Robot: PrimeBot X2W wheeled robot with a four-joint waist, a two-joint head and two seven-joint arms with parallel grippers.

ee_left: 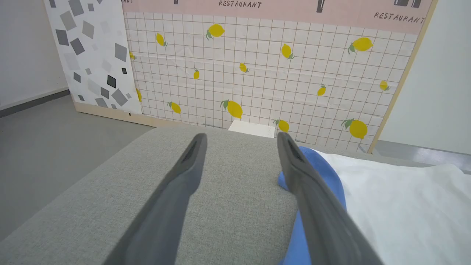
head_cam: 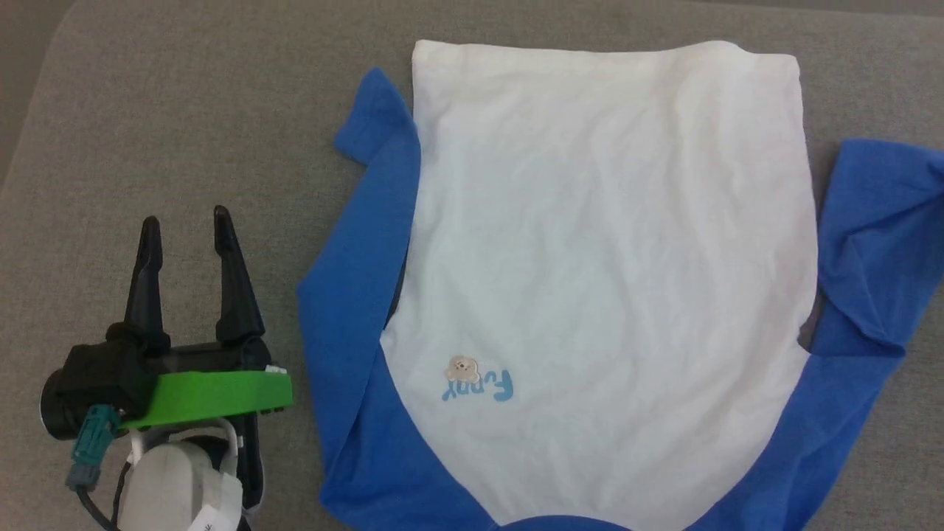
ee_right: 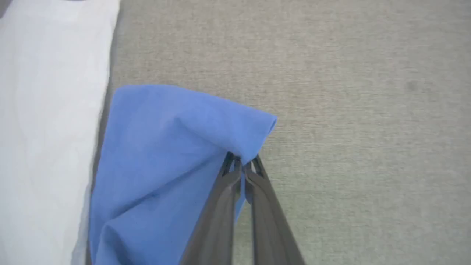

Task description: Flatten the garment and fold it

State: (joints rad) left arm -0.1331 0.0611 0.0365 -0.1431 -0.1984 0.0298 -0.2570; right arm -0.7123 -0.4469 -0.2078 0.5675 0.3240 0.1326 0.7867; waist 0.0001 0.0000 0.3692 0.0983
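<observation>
The garment (head_cam: 605,258), a white T-shirt with royal-blue sleeves, lies spread on the grey cushion with its collar toward me and its hem far away. A small tan bear and light-blue lettering (head_cam: 479,380) sit on the chest. My left gripper (head_cam: 188,225) hovers open over bare cushion to the left of the left blue sleeve (head_cam: 354,295); in the left wrist view that sleeve (ee_left: 320,191) lies beside its right finger. In the right wrist view my right gripper (ee_right: 241,162) is shut on the edge of the right blue sleeve (ee_right: 173,154), which is lifted and creased.
The grey cushion (head_cam: 184,110) extends well left of and beyond the shirt. A tiled panel with yellow lemons (ee_left: 257,73) stands behind the cushion's far edge, with grey floor (ee_left: 44,129) to its left.
</observation>
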